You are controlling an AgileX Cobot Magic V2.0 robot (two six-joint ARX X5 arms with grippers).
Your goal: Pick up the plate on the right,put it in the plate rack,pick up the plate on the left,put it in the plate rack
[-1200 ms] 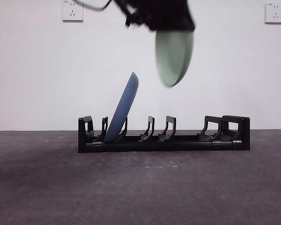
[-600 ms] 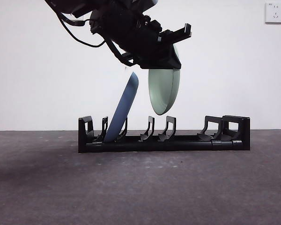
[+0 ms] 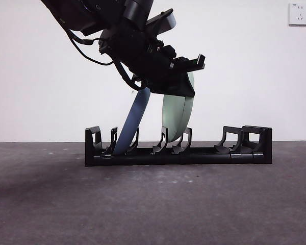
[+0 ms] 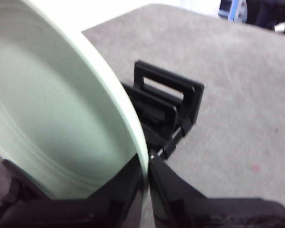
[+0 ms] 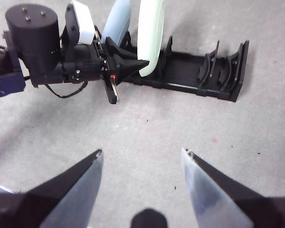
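The long black plate rack stands across the middle of the table. A blue plate leans in a slot near one end. My left gripper reaches down from above, shut on the rim of a pale green plate. The plate hangs almost upright, its lower edge down between the rack's middle prongs. The left wrist view is filled by the green plate, with the rack behind it. My right gripper hovers open and empty over the table, apart from the rack, the green plate and the blue plate.
The left arm stretches over the table in front of the rack's blue-plate end. Grey table lies in front of the rack, and a white wall with outlets stands behind it.
The left arm has come down with the green plate. It was high above the rack; now its lower edge sits among the middle prongs. The blue plate has not moved.
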